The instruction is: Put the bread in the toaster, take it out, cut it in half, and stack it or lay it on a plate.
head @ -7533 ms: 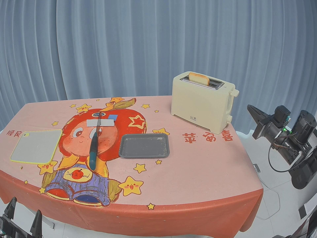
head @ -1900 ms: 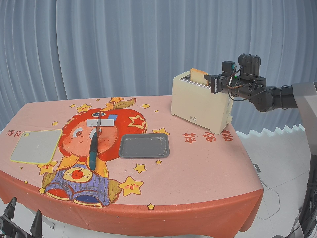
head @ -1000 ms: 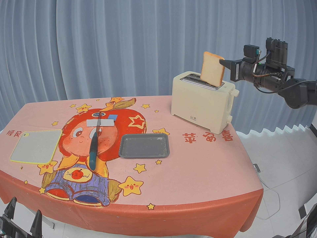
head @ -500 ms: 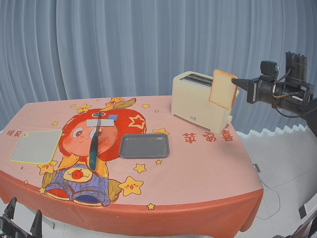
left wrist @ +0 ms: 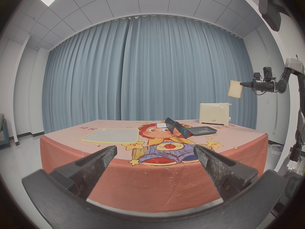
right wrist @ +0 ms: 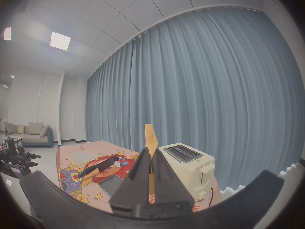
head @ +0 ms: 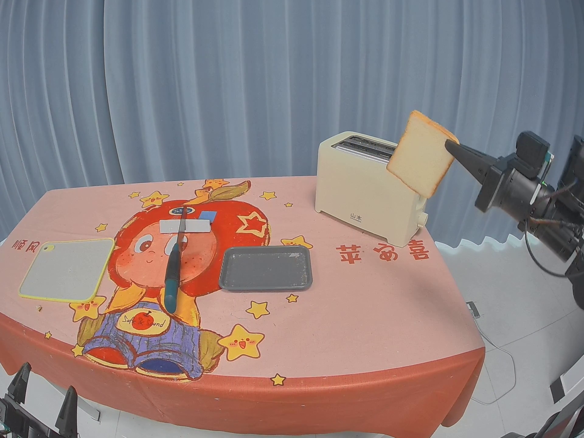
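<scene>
**Now clear of the toaster, the slice waits to be cut**

The step in hand looks like the carry from toaster to cutting place. The right gripper (head: pixel 453 147) is pinched tight on one edge of the bread (head: pixel 424 153), which hangs tilted in the air above the right end of the toaster (head: pixel 365 190), touching nothing else. From the right wrist view the slice stands thin and edge-on between the closed fingers. The left gripper (left wrist: pixel 155 150) is spread wide and holds nothing, low off the near edge of the table.

Next, I judge, the slice must cross the table and be laid flat on the cutting board (head: pixel 67 269), which lies well apart at the left end. The knife (head: pixel 173 269) lies between the board and the tray (head: pixel 265 267).

The bread is a squarish slice with a pale, soft-looking crumb and a golden-brown crust. Gripped by its edge alone, it may bend or tear, so gentle handling seems wise. The toaster is a smooth cream box with two metal-lined slots. The tray is shallow, dark grey and round-cornered. The board is a flat pale-grey sheet rimmed in yellow-green, and the knife has a teal handle and a dark blade.
</scene>
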You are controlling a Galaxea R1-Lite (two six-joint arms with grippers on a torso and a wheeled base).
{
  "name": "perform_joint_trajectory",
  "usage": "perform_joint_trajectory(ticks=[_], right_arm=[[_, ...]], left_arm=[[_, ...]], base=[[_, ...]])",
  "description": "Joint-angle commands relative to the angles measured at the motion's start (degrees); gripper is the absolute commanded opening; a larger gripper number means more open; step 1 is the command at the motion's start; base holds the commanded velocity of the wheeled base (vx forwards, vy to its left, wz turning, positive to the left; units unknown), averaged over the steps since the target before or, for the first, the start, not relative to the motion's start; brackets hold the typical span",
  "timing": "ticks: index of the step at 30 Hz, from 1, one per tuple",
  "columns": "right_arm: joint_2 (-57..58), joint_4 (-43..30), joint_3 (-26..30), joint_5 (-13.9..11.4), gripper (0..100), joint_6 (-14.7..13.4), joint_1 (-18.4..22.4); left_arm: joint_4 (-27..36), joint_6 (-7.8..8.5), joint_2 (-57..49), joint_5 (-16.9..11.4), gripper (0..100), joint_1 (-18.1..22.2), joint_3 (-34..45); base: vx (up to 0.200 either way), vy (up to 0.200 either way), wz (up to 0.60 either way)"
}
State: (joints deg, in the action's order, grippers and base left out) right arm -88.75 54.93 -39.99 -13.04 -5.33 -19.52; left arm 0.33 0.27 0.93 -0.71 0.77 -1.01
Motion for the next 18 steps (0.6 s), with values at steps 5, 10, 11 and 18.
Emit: perform_joint_trajectory(ticks=[5, 10, 11, 18], right_arm=[[3.1, 6.9, 11.3, 5.0, 0, -0.6, -3.9], [5.7, 5.1, 14.1, 6.6, 0, 0.0, -5.6], [5.9, 4.4, 14.8, 6.7, 0, 0.4, -5.6], [6.7, 3.9, 16.5, 9.4, 0, 1.9, -5.4]], left_arm=[[0.0, 0.00, -0.9, 0.0, 100, 0.0, 1.0], [0.0, 0.00, -0.9, 0.0, 100, 0.0, 1.0], [0.0, 0.00, -0.9, 0.0, 100, 0.0, 1.0], [0.0, 0.00, -0.9, 0.0, 100, 0.0, 1.0]], base=[[0.000, 0.000, 0.00], [0.000, 0.000, 0.00], [0.000, 0.000, 0.00], [0.000, 0.000, 0.00]])
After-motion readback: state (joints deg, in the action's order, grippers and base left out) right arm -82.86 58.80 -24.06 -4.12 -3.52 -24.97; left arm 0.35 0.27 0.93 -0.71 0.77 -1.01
